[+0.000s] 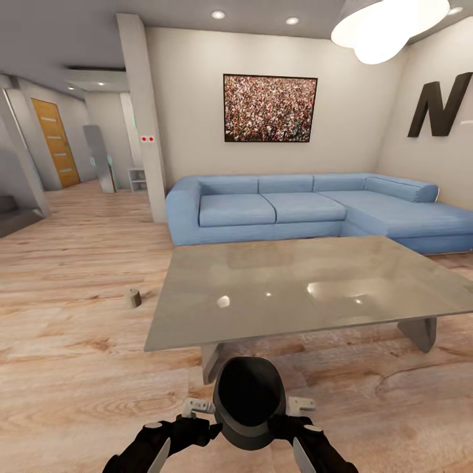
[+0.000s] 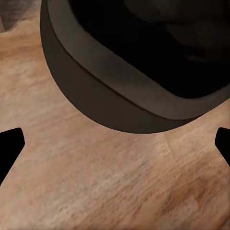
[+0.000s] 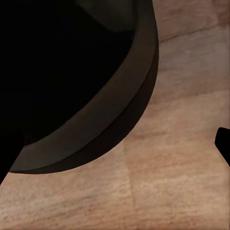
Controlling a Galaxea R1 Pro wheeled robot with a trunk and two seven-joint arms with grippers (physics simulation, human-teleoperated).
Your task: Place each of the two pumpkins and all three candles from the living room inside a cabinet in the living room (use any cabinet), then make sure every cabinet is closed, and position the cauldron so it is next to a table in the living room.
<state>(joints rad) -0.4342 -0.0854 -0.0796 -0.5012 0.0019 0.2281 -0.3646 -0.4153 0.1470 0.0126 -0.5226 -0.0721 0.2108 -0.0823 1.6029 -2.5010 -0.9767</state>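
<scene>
Nearest, at 6 o'clock in the head view, the dark cauldron (image 1: 248, 402) hangs between the two arms, just in front of the coffee table's near edge. The left gripper (image 1: 197, 408) and the right gripper (image 1: 301, 406) press in from 9 and 3 o'clock, which looks like a two-sided squeeze to carry a pot too wide for one hand. In the left wrist view the cauldron's rim (image 2: 120, 96) sits ahead of the fingers (image 2: 9, 143), whose dark tips stand wide apart at either edge; the right wrist view shows the same, fingers (image 3: 224, 141) spread with the pot wall (image 3: 115, 115) beyond them. So the fingers do not clamp it; the pot appears braced between the wrists.

Farther, at 12 o'clock, the grey surface (image 1: 309, 289) stands bare. At 8 o'clock one candle (image 1: 133, 298) lies on the plank floor (image 1: 79, 341), well apart from the grippers. Beyond is the blue sofa (image 1: 295, 207).
</scene>
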